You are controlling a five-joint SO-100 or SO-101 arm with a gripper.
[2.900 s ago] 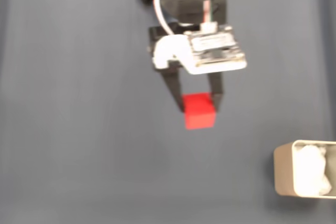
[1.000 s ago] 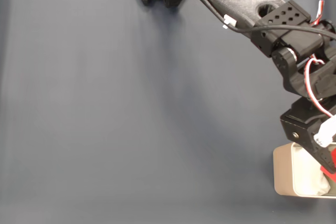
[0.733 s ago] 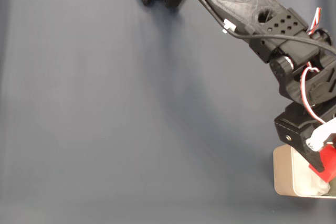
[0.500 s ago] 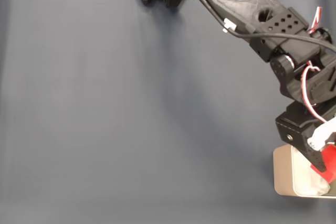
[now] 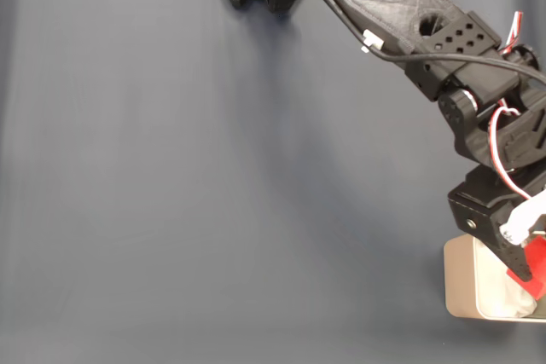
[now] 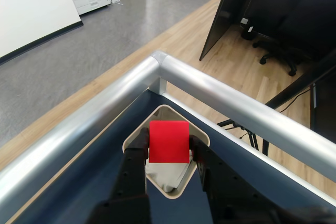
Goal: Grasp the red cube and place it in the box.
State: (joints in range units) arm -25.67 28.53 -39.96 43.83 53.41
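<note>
A: Arm [image 5: 401, 14] look? 
B: Matte black printed plastic, perforated hole grid near the base & forearm, black cable along it, red/white wires + white connector by the wrist. Hand [image 6: 169, 153]: black fingers.

Even, diffuse light is filling both views. The arm [image 5: 401, 14] is casting a faint soft shadow beside itself, and a metal rail [image 6: 247, 111] is catching mild glare. Focus is holding sharp.

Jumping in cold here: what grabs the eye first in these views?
The red cube, pinched in the gripper right above the box, near the table's railed corner in the wrist view. In the fixed view, the black arm stretches from the top edge to the box at lower right.
</note>
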